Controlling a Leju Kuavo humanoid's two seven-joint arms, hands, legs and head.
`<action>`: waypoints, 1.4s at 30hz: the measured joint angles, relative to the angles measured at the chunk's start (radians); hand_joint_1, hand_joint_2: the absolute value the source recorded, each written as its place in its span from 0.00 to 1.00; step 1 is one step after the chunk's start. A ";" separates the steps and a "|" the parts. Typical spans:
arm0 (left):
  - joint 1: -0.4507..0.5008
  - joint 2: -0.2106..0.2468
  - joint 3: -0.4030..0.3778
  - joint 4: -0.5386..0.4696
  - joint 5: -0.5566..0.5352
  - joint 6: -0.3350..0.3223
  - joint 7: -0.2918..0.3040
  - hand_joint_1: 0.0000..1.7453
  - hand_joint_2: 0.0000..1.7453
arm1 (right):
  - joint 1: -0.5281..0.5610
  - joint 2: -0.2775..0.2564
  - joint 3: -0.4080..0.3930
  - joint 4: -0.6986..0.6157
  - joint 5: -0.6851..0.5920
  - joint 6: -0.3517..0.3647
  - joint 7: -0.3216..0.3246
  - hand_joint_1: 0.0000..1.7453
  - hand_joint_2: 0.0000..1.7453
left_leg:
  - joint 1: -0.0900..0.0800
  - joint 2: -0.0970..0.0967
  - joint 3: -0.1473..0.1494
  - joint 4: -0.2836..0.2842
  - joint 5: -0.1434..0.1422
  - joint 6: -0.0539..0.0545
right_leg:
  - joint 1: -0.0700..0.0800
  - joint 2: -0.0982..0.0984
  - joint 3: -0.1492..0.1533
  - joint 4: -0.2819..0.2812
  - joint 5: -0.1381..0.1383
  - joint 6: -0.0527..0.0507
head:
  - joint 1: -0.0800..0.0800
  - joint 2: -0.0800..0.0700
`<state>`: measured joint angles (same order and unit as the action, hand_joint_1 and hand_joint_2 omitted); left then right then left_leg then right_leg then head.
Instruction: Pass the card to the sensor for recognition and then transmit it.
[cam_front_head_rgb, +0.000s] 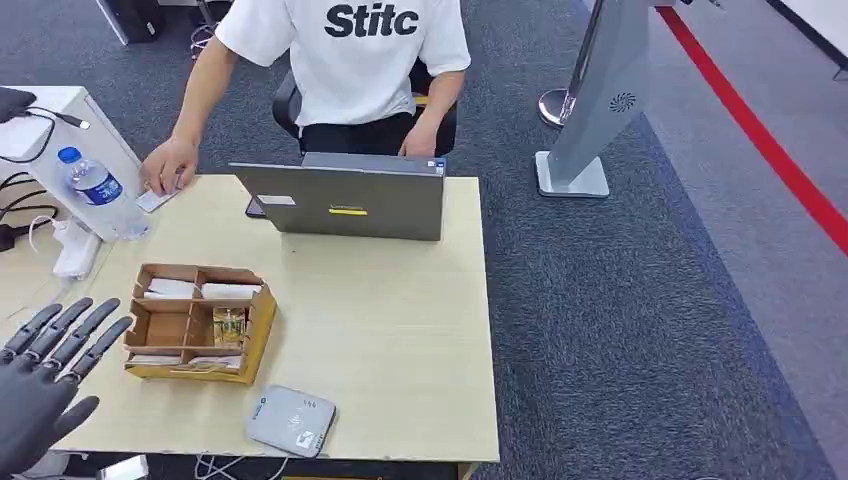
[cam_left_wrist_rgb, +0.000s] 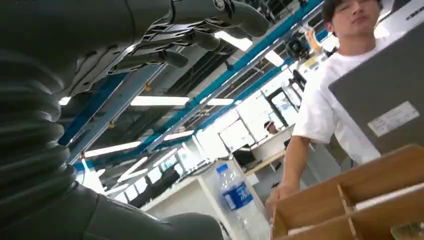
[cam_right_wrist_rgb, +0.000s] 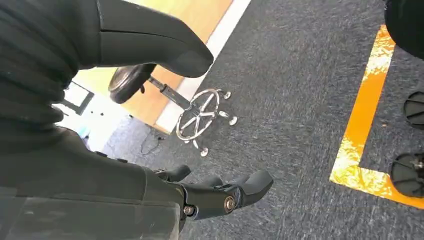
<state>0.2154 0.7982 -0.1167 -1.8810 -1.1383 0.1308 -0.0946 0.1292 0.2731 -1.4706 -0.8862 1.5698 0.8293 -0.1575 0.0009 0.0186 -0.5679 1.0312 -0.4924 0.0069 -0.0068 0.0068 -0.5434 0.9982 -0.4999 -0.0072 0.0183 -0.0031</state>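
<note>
Tabletop (cam_front_head_rgb: 400, 330) of pale wood fills the middle of the head view, standing on dark grey carpet (cam_front_head_rgb: 640, 300) crossed by a red floor line (cam_front_head_rgb: 760, 140) at the far right. A grey metal kiosk stand (cam_front_head_rgb: 600, 100) rises from the carpet beyond the tabletop's right corner. A person in a white printed T-shirt (cam_front_head_rgb: 350, 55) sits at the far edge behind an open grey laptop (cam_front_head_rgb: 345, 195), one hand (cam_front_head_rgb: 168, 165) resting on a small pale card-like object (cam_front_head_rgb: 155, 200) at the tabletop's far left corner. Just beside that hand stands a clear plastic water bottle with a blue label (cam_front_head_rgb: 95, 188), next to a white side desk (cam_front_head_rgb: 50, 130) with dark cables.

On the near left of the tabletop sits a brown cardboard organiser box with compartments (cam_front_head_rgb: 265, 320); white cards (cam_front_head_rgb: 200, 290) lie in its far compartments and more lie along its near row. Which card is the task's own cannot be told. Close to the near edge, just beside the box, lies a flat grey square card sensor (cam_front_head_rgb: 291, 420).

The left robot hand (cam_front_head_rgb: 45, 375), dark and many-fingered, hovers at the tabletop's near left corner with its fingers spread and nothing in it. The right robot hand (cam_right_wrist_rgb: 220, 192) hangs above the carpet near an orange floor marking (cam_right_wrist_rgb: 365, 120) and a chrome chair base (cam_right_wrist_rgb: 200, 117), fingers loosely curled, holding nothing.
</note>
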 joint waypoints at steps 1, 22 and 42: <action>-0.005 -0.023 -0.010 0.042 -0.005 0.004 0.011 0.00 1.00 | 0.000 0.000 0.001 0.000 0.000 -0.001 0.000 0.00 1.00 | 0.000 0.000 0.000 0.000 0.000 0.000 | 0.000 0.000 0.000 0.000 0.000 0.000 | -0.001 0.000; -0.250 -0.327 -0.155 0.630 -0.116 0.169 0.063 0.00 1.00 | 0.001 -0.063 0.044 0.079 0.000 -0.038 -0.008 0.00 1.00 | -0.001 -0.001 -0.001 0.001 0.001 0.001 | -0.001 -0.002 0.000 0.000 0.001 0.001 | 0.000 0.000; -0.326 -0.400 -0.161 0.809 -0.104 0.285 0.029 0.00 1.00 | 0.002 -0.092 0.059 0.118 0.000 -0.051 -0.014 0.00 1.00 | 0.000 -0.001 -0.001 0.001 0.001 0.001 | -0.001 -0.002 0.000 0.000 0.002 0.001 | 0.000 0.000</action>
<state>-0.1108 0.3982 -0.2781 -1.0723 -1.2421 0.4158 -0.0660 0.1307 0.1812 -1.4115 -0.7683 1.5698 0.7778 -0.1720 0.0005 0.0178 -0.5689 1.0318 -0.4910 0.0083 -0.0076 0.0051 -0.5430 0.9983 -0.4984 -0.0061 0.0183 -0.0031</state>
